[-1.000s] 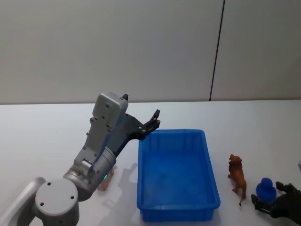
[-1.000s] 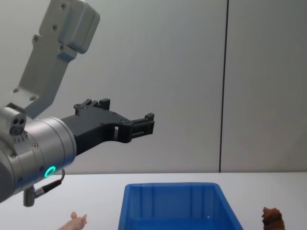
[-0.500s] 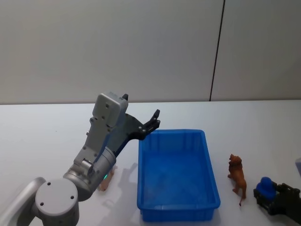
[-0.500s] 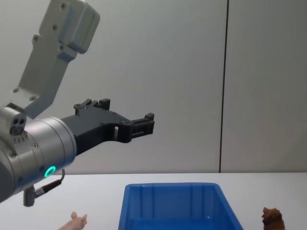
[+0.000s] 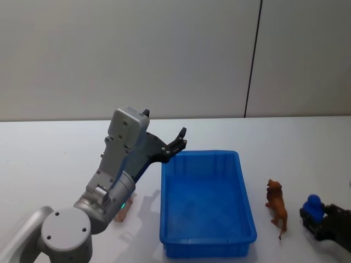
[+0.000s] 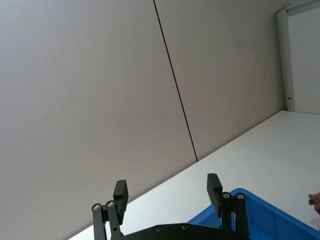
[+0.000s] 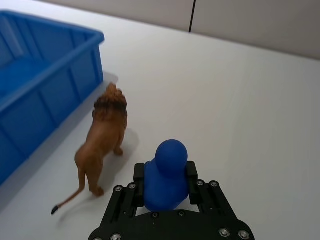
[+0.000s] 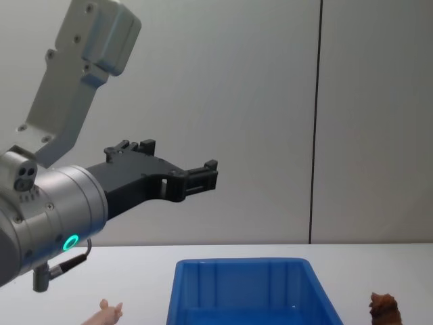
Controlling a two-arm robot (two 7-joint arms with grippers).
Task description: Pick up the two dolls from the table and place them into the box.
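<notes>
Right gripper [image 7: 165, 172] sits low at the table's near right, fingers pinched tight on a small blue toy [image 7: 169, 156]. Just beside it, the reddish-brown doll [image 7: 102, 137] stands upright on the white table [image 7: 240, 100], close to the right wall of the blue box [image 5: 244, 186] but apart from it. Across the way, the left gripper [image 6: 167, 192] hangs high over the box's far left corner, fingers spread wide, nothing between them. The pink doll [image 8: 108, 313] lies on the table left of the box, partly hidden behind the left arm [image 5: 118, 164].
</notes>
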